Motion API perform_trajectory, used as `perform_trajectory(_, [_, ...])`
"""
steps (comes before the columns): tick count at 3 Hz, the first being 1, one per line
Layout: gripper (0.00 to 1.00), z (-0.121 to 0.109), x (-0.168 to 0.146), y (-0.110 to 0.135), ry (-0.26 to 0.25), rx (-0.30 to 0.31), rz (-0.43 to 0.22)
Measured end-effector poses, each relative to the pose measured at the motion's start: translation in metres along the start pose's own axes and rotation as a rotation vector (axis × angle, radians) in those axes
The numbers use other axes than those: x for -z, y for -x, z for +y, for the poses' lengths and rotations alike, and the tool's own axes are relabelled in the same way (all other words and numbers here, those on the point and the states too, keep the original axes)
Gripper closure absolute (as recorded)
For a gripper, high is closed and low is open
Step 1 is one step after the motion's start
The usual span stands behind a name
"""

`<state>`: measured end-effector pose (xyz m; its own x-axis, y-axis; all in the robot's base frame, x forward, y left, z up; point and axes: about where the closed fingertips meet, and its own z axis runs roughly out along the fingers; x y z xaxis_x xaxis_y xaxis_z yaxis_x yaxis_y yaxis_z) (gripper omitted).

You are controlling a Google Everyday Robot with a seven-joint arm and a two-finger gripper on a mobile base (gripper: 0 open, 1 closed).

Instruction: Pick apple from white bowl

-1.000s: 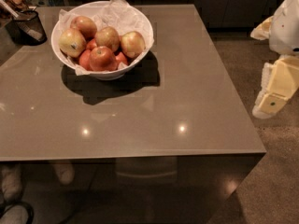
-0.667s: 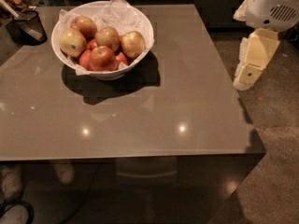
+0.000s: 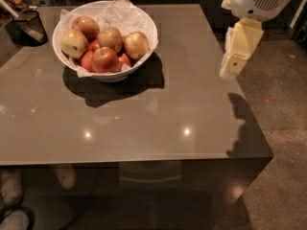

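Observation:
The white bowl (image 3: 144, 30), lined with crumpled white paper, stands at the table's far left and holds several apples. A pale yellow-gold apple with a reddish blush (image 3: 136, 44) lies at the bowl's right side. A redder apple (image 3: 105, 59) lies in front, and a yellow apple with a dark spot (image 3: 74, 43) lies at the left. My gripper (image 3: 230, 69) hangs from the white arm at the upper right. It is over the table's right edge, well to the right of the bowl and apart from it.
The grey-brown glossy table (image 3: 144, 123) fills the view. A small dark mesh cup (image 3: 29, 27) stands at the far left corner behind the bowl. Speckled floor (image 3: 283, 128) lies to the right. Shoes show under the table's front left.
My arm and gripper have moved left and up, from beside the table to over its right edge. The bowl and apples have not moved.

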<state>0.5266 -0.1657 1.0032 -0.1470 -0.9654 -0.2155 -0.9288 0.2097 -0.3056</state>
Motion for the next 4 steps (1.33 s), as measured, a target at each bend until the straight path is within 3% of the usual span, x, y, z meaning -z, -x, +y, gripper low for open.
perform_trajectory(1, [0.00,-0.038,-0.003,0.050,-0.034,0.065,-0.020])
perform_trajectory(2, [0.00,-0.040,-0.004,0.051,-0.038,0.064,-0.021])
perform_trajectory(3, [0.00,-0.063,-0.016,0.070,-0.050,0.069,-0.025])
perform_trajectory(4, [0.00,-0.103,-0.044,0.107,-0.048,0.129,-0.018])
